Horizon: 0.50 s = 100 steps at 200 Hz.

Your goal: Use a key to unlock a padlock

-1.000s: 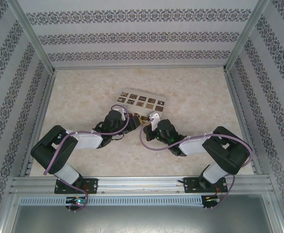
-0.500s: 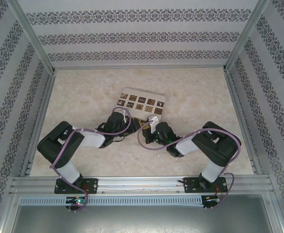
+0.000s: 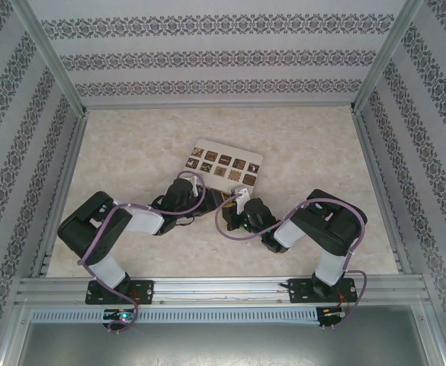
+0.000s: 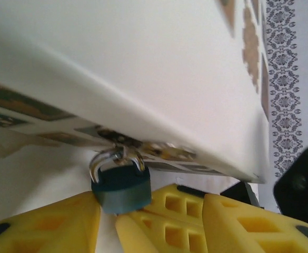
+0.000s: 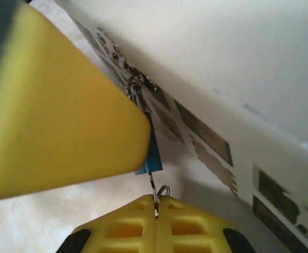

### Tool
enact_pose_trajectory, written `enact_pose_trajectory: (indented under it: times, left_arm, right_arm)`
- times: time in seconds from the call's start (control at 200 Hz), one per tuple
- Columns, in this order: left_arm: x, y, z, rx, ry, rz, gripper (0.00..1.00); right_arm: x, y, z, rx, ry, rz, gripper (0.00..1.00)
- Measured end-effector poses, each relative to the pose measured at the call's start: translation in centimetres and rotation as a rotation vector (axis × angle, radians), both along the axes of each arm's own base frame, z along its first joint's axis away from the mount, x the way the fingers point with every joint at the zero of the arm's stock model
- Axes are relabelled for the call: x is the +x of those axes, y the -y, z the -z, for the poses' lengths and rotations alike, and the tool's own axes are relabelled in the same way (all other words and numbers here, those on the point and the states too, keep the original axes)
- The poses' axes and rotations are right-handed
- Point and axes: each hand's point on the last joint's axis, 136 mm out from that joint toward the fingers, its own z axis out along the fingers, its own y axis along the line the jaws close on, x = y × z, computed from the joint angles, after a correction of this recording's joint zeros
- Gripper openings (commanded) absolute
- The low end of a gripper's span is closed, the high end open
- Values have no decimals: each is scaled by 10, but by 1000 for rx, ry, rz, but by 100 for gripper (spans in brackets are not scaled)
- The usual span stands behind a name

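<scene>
The teal padlock (image 4: 121,187) hangs by its silvery shackle from the hasp on the cream box (image 4: 143,79). My left gripper (image 4: 152,196) is open, its yellow fingers (image 4: 43,226) on either side of the padlock and apart from it. My right gripper (image 5: 156,203) is shut on the thin silvery key (image 5: 152,184), whose tip points up into the underside of the padlock (image 5: 154,153). One left finger (image 5: 53,116) covers most of the lock there. From above, both grippers, left (image 3: 207,198) and right (image 3: 232,202), meet at the box's near edge.
The cream box (image 3: 224,164) with brown picture tiles lies mid-table, tilted. Patterned walls and aluminium rails (image 3: 62,175) close the table on three sides. Both arms are folded low, with cables looping near the grippers.
My left gripper has opened and let go of the padlock. The right arm has lowered the key a little. The box has shifted slightly.
</scene>
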Motion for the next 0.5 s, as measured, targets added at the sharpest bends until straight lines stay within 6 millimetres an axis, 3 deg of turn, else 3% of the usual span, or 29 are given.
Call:
enact_pose_trajectory:
  times: [0.26,0.5]
  left_arm:
    - [-6,-24,-59,-43,144,-13,58]
    - [-15,-71,-72,-24,194,-133,63]
  right_arm:
    - [-4,-4,0,28,-27,4,0]
    - [-6,-7,-3,93,-88,22,0]
